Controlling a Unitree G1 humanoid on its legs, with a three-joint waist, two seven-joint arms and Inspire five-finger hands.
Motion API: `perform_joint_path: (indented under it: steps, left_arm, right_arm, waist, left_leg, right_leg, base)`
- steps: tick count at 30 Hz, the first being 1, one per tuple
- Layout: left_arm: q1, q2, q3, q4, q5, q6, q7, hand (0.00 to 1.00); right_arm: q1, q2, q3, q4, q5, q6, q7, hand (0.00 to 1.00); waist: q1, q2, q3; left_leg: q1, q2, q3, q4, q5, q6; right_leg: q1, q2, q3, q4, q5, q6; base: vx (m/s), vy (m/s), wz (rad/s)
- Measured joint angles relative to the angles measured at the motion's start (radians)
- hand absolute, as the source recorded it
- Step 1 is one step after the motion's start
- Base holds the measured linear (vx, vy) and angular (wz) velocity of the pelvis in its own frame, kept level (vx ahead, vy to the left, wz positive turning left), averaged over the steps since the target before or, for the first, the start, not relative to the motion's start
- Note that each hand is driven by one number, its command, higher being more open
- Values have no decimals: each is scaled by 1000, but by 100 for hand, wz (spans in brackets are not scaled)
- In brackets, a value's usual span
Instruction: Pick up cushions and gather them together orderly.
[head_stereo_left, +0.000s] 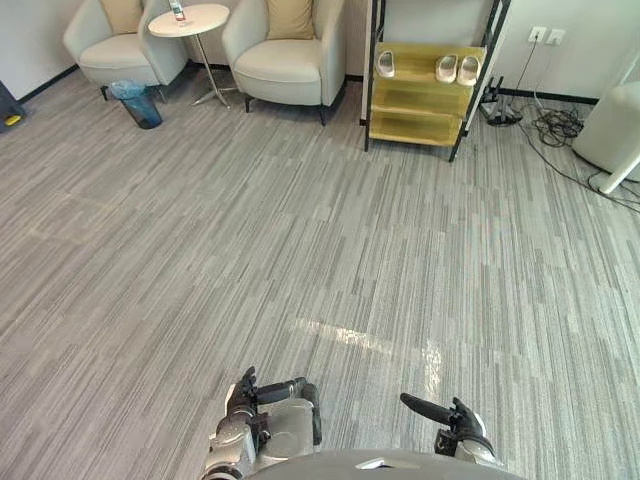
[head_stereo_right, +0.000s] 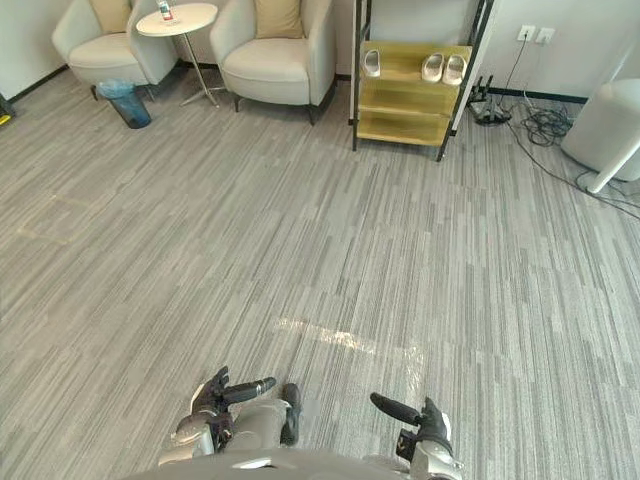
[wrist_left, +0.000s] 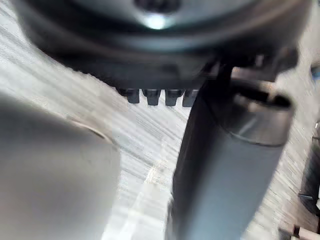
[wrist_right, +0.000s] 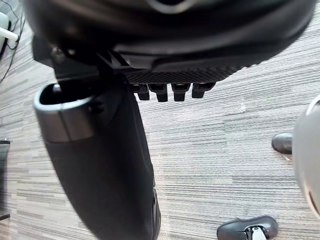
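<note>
Two tan cushions lie far across the room. One cushion (head_stereo_left: 122, 14) leans against the back of the left armchair (head_stereo_left: 118, 55). The other cushion (head_stereo_left: 290, 18) stands in the right armchair (head_stereo_left: 285, 65). My left hand (head_stereo_left: 248, 392) hangs low at the near edge of the eye views, fingers relaxed and thumb (wrist_left: 225, 165) stretched out, holding nothing. My right hand (head_stereo_left: 458, 418) hangs beside it, thumb (wrist_right: 100, 165) pointing inward, also holding nothing. Both hands are several steps from the chairs.
A round white side table (head_stereo_left: 190, 20) stands between the armchairs, with a blue waste bin (head_stereo_left: 138, 102) in front of it. A yellow shoe rack (head_stereo_left: 425, 90) holds pale slippers. Cables (head_stereo_left: 555, 125) and a white object (head_stereo_left: 615, 125) lie at the far right. Grey floor stretches between.
</note>
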Motion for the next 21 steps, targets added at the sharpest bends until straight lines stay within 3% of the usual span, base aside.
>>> perform_joint_path:
  steps: [5,7,9,10,11,13,14,15,18,21]
  left_arm:
    - [10,12,-7,34,-3,14,-5,100]
    - [11,15,-23,41,-4,15,-6,100]
    - [15,26,-48,46,-4,15,-8,100]
    - [14,30,-53,67,-5,14,-7,100]
    - [13,38,-62,80,-5,14,-6,100]
    - [13,58,-89,86,-5,14,-7,100]
    - [13,69,-90,87,-5,14,-7,100]
    - [8,71,-89,88,-4,15,-6,100]
    - [17,36,-86,110,-6,14,-6,100]
    - [22,28,-84,114,-6,14,-6,100]
  right_arm:
    - [-12,15,0,23,-27,-2,13,100]
    - [-22,-3,1,53,-37,3,15,100]
    - [-24,-27,0,78,-50,4,16,100]
    - [-22,-37,1,87,-51,2,20,100]
    - [-20,-41,3,88,-51,2,21,100]
    - [-21,-49,20,88,-51,-1,22,100]
    - [-14,-46,25,89,-51,-1,21,100]
    - [-7,-47,25,94,-47,-2,23,100]
    - [3,-86,-1,119,-41,1,24,100]
    - [7,-98,-1,119,-48,1,24,100]
  waist:
    - [0,-1,-17]
    - [0,0,-20]
    - [-3,7,-23]
    - [-12,19,-22]
    - [-17,15,-28]
    - [-28,14,-28]
    - [-29,-12,-34]
    - [-32,-28,-37]
    - [-31,29,-70]
    - [-31,51,-80]
  left_leg:
    - [97,-23,10,-85,-21,-2]
    - [132,-26,14,-124,-23,-3]
    - [203,-16,17,-183,-23,-2]
    - [241,3,10,-207,-23,-3]
    - [257,14,6,-218,-23,-3]
    - [266,35,-7,-219,-28,-22]
    - [263,6,-30,-212,-35,-38]
    - [263,-1,-43,-210,-43,-52]
    - [264,32,-98,-236,-38,-66]
    - [259,55,-120,-239,-45,-82]
  right_leg:
    - [28,-18,76,20,56,18]
    - [-12,-27,88,116,57,18]
    - [-94,-38,84,346,92,63]
    - [-146,-44,72,445,48,9]
    - [-182,-51,54,444,-23,-15]
    - [-253,-52,53,329,-52,-6]
    - [-272,-62,88,133,54,22]
    - [-276,-69,92,123,58,28]
    - [-238,-31,61,50,73,10]
    - [-213,8,56,-14,95,-2]
  base:
    - [187,-3,-9]
    - [172,19,-13]
    - [189,24,-11]
    - [148,2,1]
    - [122,0,7]
    - [43,-85,21]
    - [21,-151,39]
    - [34,-155,45]
    - [95,-185,27]
    - [72,-164,3]
